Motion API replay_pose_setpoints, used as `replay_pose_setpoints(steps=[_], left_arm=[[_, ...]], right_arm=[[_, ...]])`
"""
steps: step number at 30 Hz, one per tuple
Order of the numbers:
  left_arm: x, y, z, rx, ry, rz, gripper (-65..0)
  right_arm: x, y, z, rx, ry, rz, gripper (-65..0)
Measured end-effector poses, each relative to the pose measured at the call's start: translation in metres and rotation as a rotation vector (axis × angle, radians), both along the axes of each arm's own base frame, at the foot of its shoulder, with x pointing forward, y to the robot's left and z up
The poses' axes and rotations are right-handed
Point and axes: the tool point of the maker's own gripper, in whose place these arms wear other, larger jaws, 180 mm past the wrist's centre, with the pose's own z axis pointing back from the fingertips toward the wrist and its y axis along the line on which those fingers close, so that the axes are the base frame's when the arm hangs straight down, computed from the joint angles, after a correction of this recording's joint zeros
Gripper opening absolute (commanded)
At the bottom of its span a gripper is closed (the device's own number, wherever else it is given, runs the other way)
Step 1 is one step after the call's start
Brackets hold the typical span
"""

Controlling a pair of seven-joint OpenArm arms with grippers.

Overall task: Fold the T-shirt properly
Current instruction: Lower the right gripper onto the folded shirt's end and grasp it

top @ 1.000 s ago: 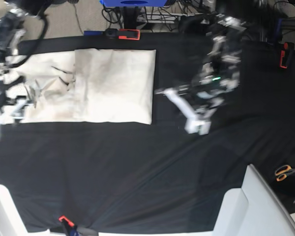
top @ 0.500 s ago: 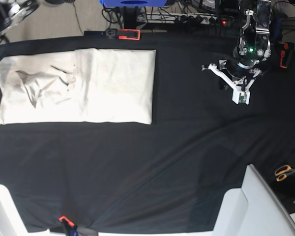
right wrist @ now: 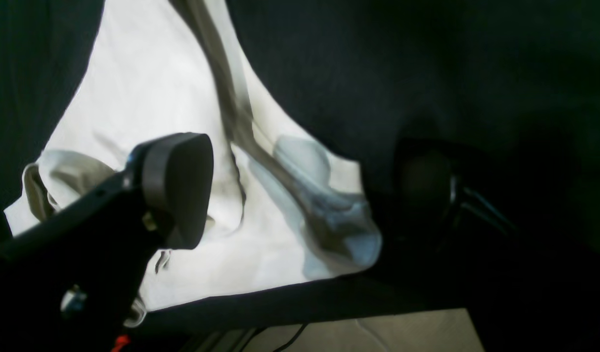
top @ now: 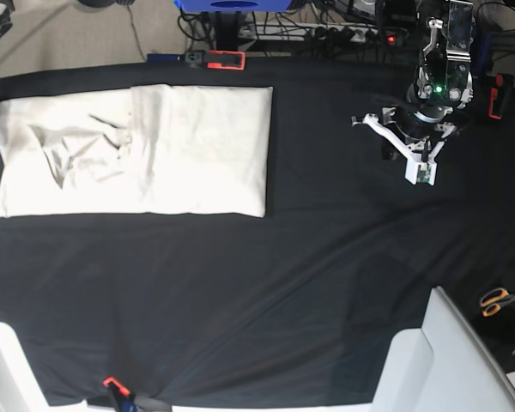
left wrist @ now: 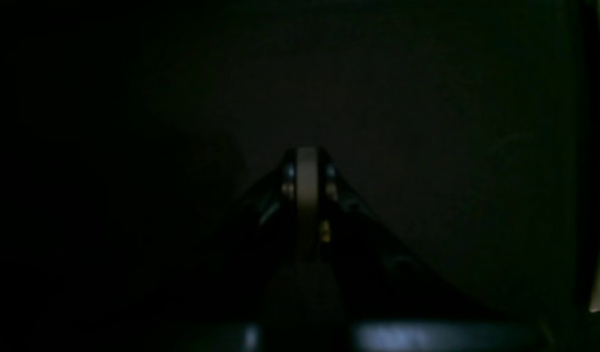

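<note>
1. The T-shirt (top: 133, 150) lies folded into a rectangle at the far left of the black-draped counter (top: 266, 292).
2. Expect light, limp cotton that slumps; pinch it at a corner or along a doubled edge.
3. The left gripper (top: 421, 176) is empty, jaws closed; the right gripper (right wrist: 300, 195) has jaws wide apart above the shirt.
</note>
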Motion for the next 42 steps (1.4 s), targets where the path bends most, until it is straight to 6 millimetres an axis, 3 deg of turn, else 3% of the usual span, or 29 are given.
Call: replay_pose_setpoints(steps=[5, 23, 32, 37, 42], left_arm=[[0.000, 0.000, 0.000, 0.000, 0.000, 0.000, -65.0], [-0.007, 0.000, -0.004, 0.000, 0.016, 0.000, -65.0], [-0.007, 0.000, -0.004, 0.000, 0.016, 0.000, -65.0], [-0.014, 0.004, -0.016, 0.000, 0.053, 0.012, -65.0], [-0.015, 0.005, -0.017, 0.000, 0.057, 0.014, -65.0]], right_arm=[[0.013, 0.025, -0.008, 0.013, 0.016, 0.086, -9.9], [0.028, 0.049, -0.012, 0.023, -0.003, 0.153, -10.7], [0.030, 0.062, -0.016, 0.044, -0.012, 0.159, -24.0], [0.027, 0.065, -0.017, 0.054, 0.003, 0.168, -30.5], [0.023, 0.067, -0.021, 0.057, 0.026, 0.179, -47.6]])
